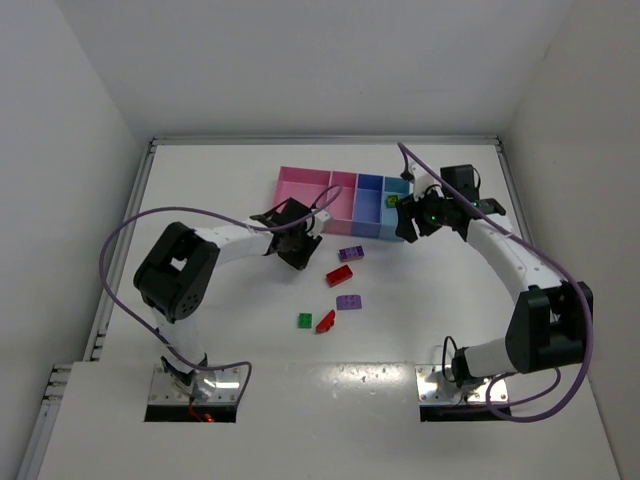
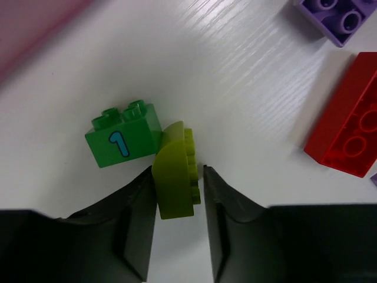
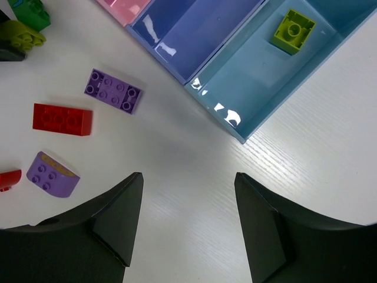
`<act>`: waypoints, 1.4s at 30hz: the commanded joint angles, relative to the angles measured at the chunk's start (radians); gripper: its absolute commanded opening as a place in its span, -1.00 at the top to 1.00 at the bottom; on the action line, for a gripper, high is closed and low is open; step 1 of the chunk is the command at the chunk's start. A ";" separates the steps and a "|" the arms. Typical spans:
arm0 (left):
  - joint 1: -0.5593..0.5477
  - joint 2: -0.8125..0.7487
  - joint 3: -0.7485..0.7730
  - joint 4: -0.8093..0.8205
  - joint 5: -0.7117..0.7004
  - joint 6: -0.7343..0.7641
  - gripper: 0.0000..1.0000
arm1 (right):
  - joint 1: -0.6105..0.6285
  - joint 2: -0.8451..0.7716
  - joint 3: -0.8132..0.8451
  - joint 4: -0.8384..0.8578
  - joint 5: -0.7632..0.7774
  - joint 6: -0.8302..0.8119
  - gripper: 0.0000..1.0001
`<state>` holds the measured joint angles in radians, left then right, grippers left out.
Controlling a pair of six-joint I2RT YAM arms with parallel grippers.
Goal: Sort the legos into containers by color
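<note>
A curved yellow-green lego (image 2: 175, 177) lies on the table between the fingers of my left gripper (image 2: 178, 171). The left finger touches it and a thin gap shows at the right finger. A dark green lego (image 2: 122, 141) marked 1 touches it. Nearby lie a red lego (image 2: 347, 127) and a purple lego (image 2: 333, 17). My left gripper (image 1: 296, 245) sits just below the pink containers (image 1: 300, 190). My right gripper (image 1: 420, 222) hangs open over bare table beside the light blue container (image 3: 259, 88), which holds a yellow-green lego (image 3: 293, 30).
On the table between the arms lie a purple lego (image 1: 350, 254), a red lego (image 1: 340, 276), a curved purple lego (image 1: 349, 302), a small green lego (image 1: 304, 320) and a red lego (image 1: 325, 321). The blue-violet container (image 3: 194, 35) shows nothing inside.
</note>
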<state>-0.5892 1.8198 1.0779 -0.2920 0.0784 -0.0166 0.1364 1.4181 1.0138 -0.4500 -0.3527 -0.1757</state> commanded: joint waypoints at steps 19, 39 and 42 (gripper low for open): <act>-0.130 0.031 0.606 -0.151 0.288 0.007 0.47 | -0.161 -0.103 -0.041 0.112 -0.016 0.169 -0.28; -0.130 0.576 1.211 -0.205 0.302 -0.025 0.26 | -0.354 -0.133 -0.034 0.025 -0.175 0.209 -0.37; -0.130 0.608 1.231 -0.205 0.311 -0.034 0.16 | -0.365 -0.122 -0.034 0.025 -0.196 0.209 -0.37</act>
<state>-0.7139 2.4062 2.2509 -0.5098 0.3721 -0.0357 -0.2180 1.3041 0.9684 -0.4316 -0.4919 0.0166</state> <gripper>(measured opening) 0.393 0.681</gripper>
